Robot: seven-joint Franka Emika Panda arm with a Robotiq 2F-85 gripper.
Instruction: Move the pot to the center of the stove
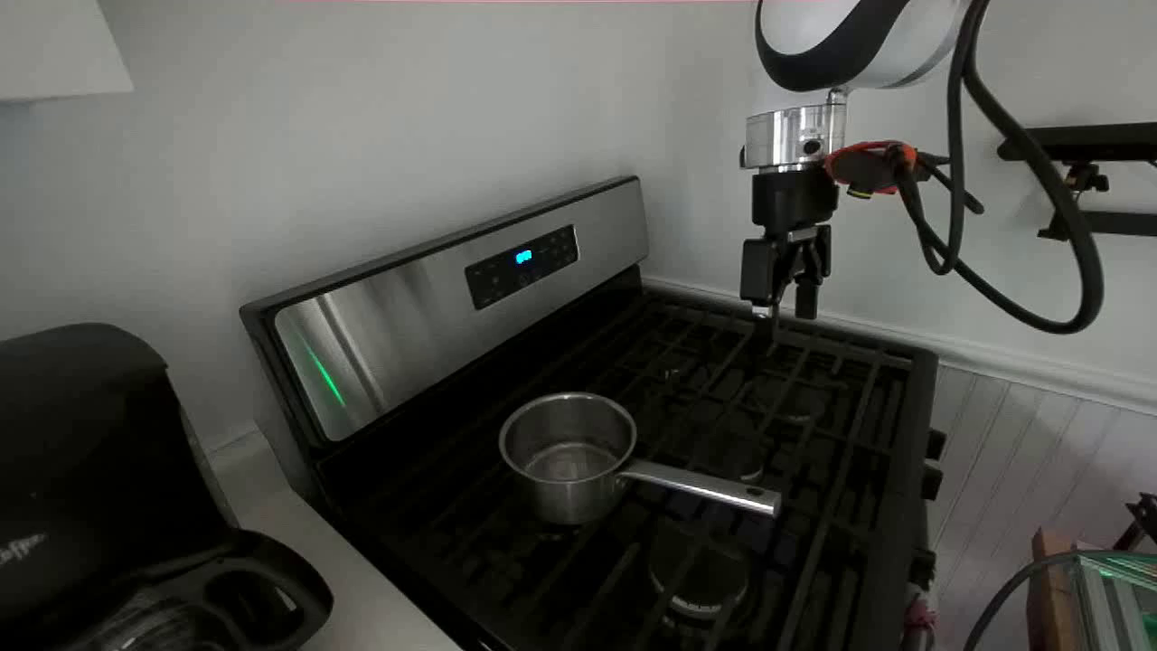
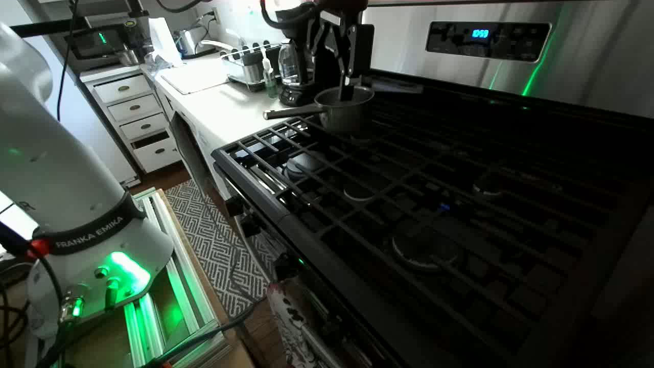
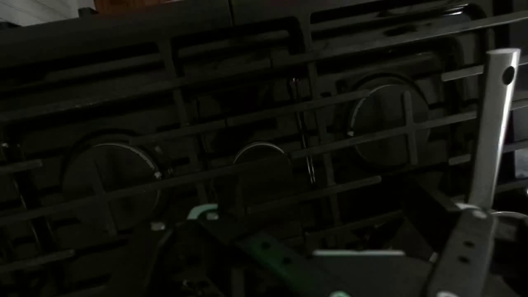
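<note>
The pot (image 1: 568,495) is a small shiny steel saucepan standing upright on the stove (image 1: 836,493), over a rear burner at the coffee-maker end. Its handle points toward the stove's front. In an exterior view, the pot (image 2: 341,116) is partly covered by the gripper (image 2: 352,84), which hangs nearer to that camera. My gripper (image 1: 785,312) points down above the grates at the opposite end, well apart from the pot. It is open and empty. In the wrist view, the pot's handle (image 3: 493,128) stands at the right, beyond the dark spread fingers (image 3: 305,231); most of the pot is out of view there.
The stove's steel back panel (image 1: 398,348) with its display rises behind the grates. A black coffee maker (image 1: 86,479) stands on the white counter (image 1: 303,561) beside the stove. A dish rack (image 2: 250,64) is farther along. A wall is close behind the gripper.
</note>
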